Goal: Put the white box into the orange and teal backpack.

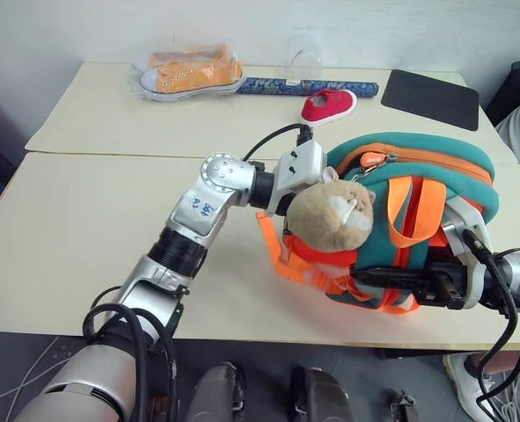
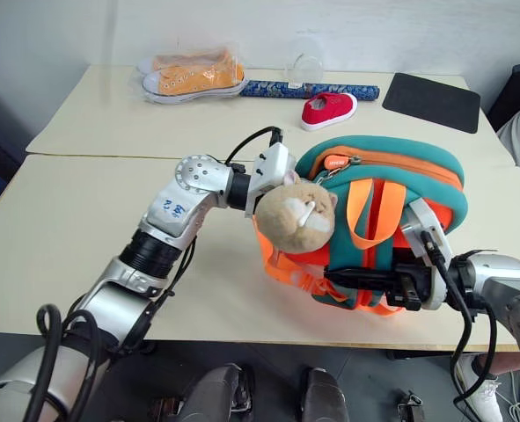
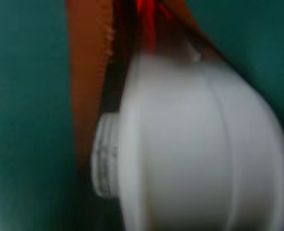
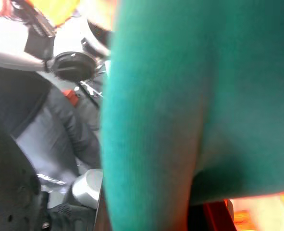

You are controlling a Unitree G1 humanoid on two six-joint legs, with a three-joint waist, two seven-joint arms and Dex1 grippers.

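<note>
Left arm reaches across to the orange and teal backpack; the left gripper itself is hidden behind the plush animal, at the bag's zip opening. The left wrist view has the white box right at the opening, orange trim and teal fabric around it. Those fingers are partly open and opening; can't tell whether they have the box.

My read: box is going in, partly through the opening, not confirmed released. Left to do: let go, pull out.

Right gripper is clamped shut on the bag's lower orange front, holding it propped on the table.

Surface: two pale tables butted together. Far table holds orange sneakers, a blue patterned strip, a red shoe, a black mat. White wall behind.
</note>
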